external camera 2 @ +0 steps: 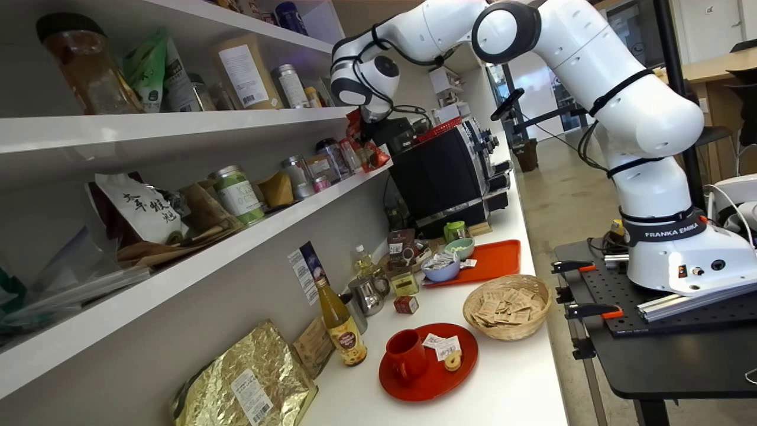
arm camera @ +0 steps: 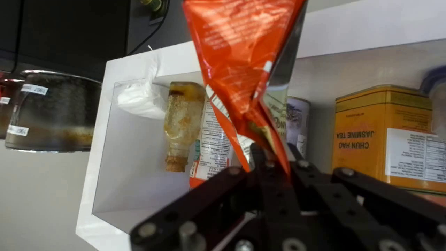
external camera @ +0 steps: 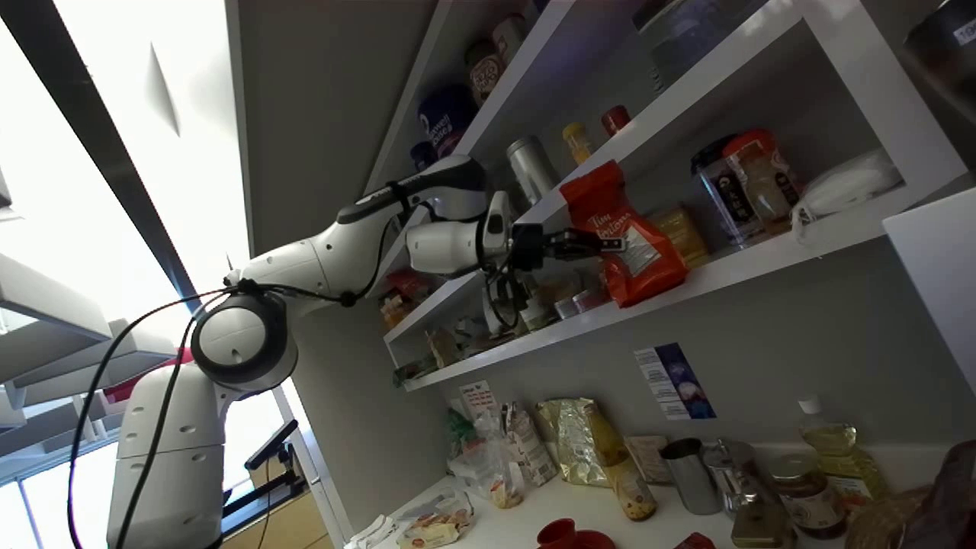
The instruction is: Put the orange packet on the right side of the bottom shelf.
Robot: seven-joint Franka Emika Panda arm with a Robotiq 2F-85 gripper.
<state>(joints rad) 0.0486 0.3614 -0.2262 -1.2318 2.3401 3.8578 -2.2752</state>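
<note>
The orange packet (external camera: 652,276) is a shiny red-orange bag held tilted at the front of the bottom shelf (external camera: 812,238). My gripper (external camera: 610,244) is shut on it. In an exterior view the packet (external camera 2: 377,157) is partly hidden behind the wrist, by the far end of the bottom shelf (external camera 2: 177,279). In the upside-down wrist view the packet (arm camera: 240,45) is pinched and creased between the fingers (arm camera: 277,157), and it covers part of the shelf's white front edge (arm camera: 352,29). I cannot tell whether the packet touches the shelf.
On the bottom shelf stand a yellow tea tin (arm camera: 359,139), a corked bottle (arm camera: 184,118), jars and a white bag (arm camera: 139,101) near the end panel (external camera: 877,91). The upper shelf edge (external camera: 686,80) runs above the packet. A black machine (external camera 2: 437,177) stands beyond the shelf end.
</note>
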